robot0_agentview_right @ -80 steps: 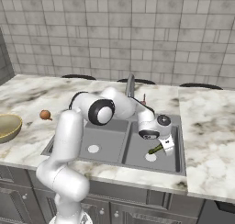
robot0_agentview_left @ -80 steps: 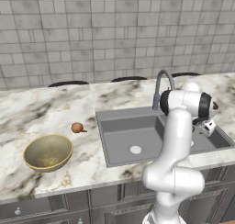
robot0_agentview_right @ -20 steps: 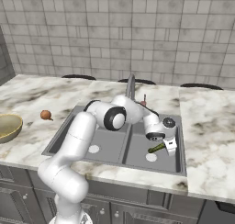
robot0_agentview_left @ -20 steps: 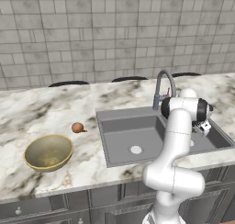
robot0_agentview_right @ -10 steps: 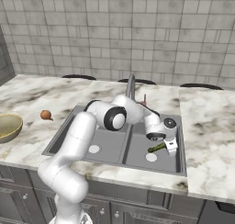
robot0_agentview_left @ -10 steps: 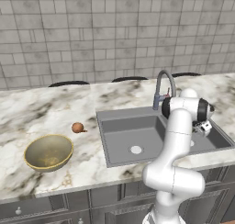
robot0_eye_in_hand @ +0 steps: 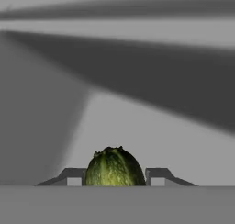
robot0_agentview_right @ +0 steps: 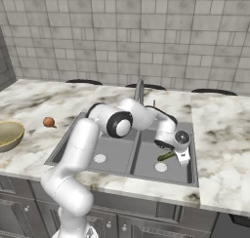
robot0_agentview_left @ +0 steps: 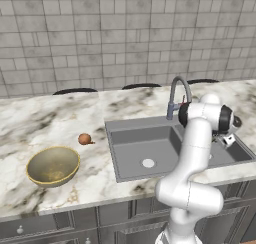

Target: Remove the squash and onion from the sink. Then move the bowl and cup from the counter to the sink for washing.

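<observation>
Squash [robot0_eye_in_hand: 114,167] sits pinched end-on between the fingertips of the tool [robot0_eye_in_hand: 114,176], low in the sink [robot0_agentview_right: 188,159]; so shallow a hold could slip on lifting.

Veined, polished marble-look worktop [robot0_agentview_left: 45,123], matt grey sink [robot0_agentview_left: 131,150] with curved metal faucet [robot0_agentview_left: 178,88], dull speckled metallic olive-gold bowl [robot0_agentview_left: 52,165], smooth reddish-brown onion [robot0_agentview_left: 84,139], mottled, faintly glossy green squash [robot0_eye_in_hand: 114,169], glossy white plastic-looking arm [robot0_agentview_left: 192,153], matt grey tiled wall [robot0_agentview_left: 125,33]
</observation>
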Available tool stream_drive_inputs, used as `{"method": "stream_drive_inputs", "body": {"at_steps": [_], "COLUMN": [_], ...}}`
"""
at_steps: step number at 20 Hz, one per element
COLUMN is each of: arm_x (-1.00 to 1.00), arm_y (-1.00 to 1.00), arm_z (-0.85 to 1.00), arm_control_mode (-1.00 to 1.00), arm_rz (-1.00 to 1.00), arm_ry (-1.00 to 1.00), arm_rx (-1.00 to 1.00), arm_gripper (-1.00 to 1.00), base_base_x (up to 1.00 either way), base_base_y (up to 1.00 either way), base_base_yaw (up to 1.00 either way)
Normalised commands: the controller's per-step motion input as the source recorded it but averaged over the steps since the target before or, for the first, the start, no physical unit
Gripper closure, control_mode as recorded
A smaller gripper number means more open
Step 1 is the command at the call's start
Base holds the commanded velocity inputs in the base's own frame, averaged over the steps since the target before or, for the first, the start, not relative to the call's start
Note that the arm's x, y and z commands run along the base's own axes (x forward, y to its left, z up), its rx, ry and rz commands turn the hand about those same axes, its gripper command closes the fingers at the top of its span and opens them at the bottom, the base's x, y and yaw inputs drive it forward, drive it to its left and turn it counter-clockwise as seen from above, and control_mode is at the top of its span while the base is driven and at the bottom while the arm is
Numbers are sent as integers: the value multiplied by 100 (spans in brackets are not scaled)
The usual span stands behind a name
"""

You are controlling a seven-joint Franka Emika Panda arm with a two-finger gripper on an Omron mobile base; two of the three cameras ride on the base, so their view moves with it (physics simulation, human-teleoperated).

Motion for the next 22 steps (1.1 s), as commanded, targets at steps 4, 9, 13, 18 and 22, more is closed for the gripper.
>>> {"method": "stream_drive_inputs", "body": {"at_steps": [4, 9, 13, 18, 22], "arm_x": [-36, -26, -20, -13, -8], "arm_y": [0, 0, 0, 1, 1], "arm_z": [20, 30, 38, 46, 51], "arm_control_mode": [-100, -100, -100, -100, -100], "arm_rz": [0, 0, 0, 0, 0], "arm_ry": [-15, -2, 13, 26, 30], "arm_rx": [0, 0, -4, -2, -1], "arm_gripper": [100, 100, 100, 100, 100], "base_base_x": [0, 0, 0, 0, 0], "base_base_y": [0, 0, 0, 0, 0], "base_base_yaw": [0, 0, 0, 0, 0]}}
